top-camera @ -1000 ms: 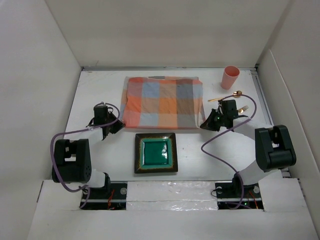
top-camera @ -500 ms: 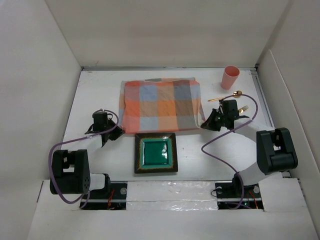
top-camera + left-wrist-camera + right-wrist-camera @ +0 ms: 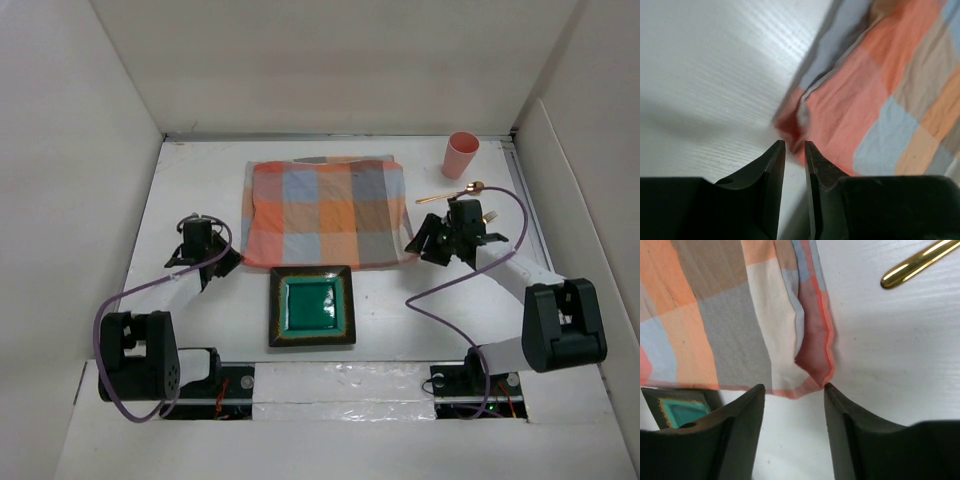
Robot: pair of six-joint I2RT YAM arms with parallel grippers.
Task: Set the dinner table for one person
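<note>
On the white dinner table (image 3: 190, 180) an orange-and-grey checked cloth (image 3: 325, 212) lies spread flat, its near edge just touching a square green plate (image 3: 312, 305). My left gripper (image 3: 226, 262) sits at the cloth's near-left corner. In the left wrist view the cloth corner (image 3: 790, 125) lies just ahead of that gripper (image 3: 794, 145), whose jaws are narrowly open with nothing between them. My right gripper (image 3: 416, 245) is at the near-right corner. In the right wrist view that gripper (image 3: 794, 389) is open, and the cloth corner (image 3: 812, 370) lies free at its tips.
A pink cup (image 3: 461, 154) stands at the back right. A gold spoon (image 3: 450, 194) lies just behind the right gripper, its handle (image 3: 917, 262) showing in the right wrist view. Upright white panels enclose the table on the left, back and right.
Both grippers drew the cloth's near edge toward the plate, then opened and let go of its corners. The left arm has moved slightly to the left.
</note>
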